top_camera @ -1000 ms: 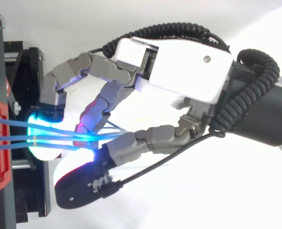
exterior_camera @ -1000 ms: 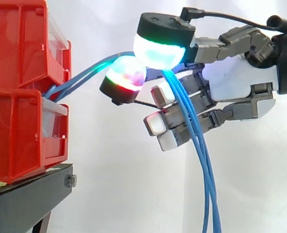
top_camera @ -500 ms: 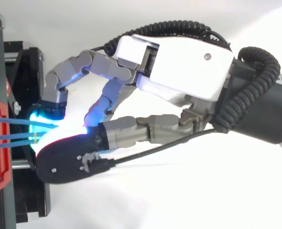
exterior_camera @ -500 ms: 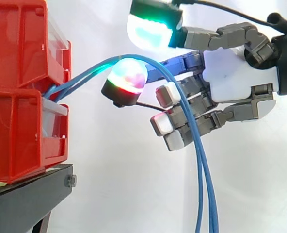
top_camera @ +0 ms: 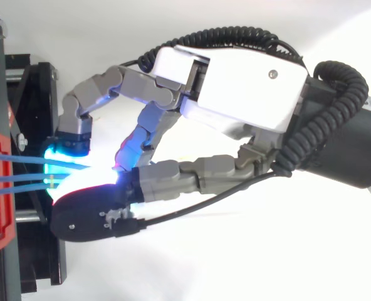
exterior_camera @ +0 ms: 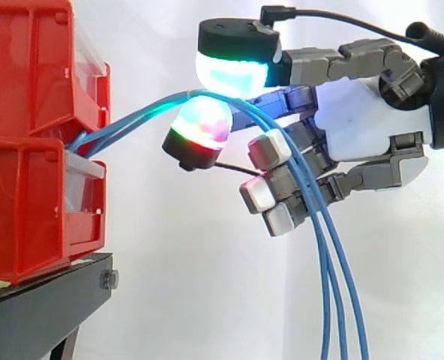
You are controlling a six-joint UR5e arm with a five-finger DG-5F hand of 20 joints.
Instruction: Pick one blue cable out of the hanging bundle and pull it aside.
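Side view: my hand [exterior_camera: 364, 127] pinches the thin blue cables [exterior_camera: 318, 225] between two curled, glowing fingertips [exterior_camera: 233, 71]; the cables run out from the stacked red plastic bins [exterior_camera: 27, 150].

The hand [top_camera: 235, 81] has a glossy white palm cover with one small screw [top_camera: 271, 75] near its 2 o'clock corner. Its fingers [top_camera: 141, 88] are grey, blocky segments. The larger pads [exterior_camera: 233, 71] are black-backed domes glowing cyan-green and magenta-red; the others are small white square caps [exterior_camera: 271, 150]. At 3 o'clock sits a black cylindrical wrist [top_camera: 355, 157].
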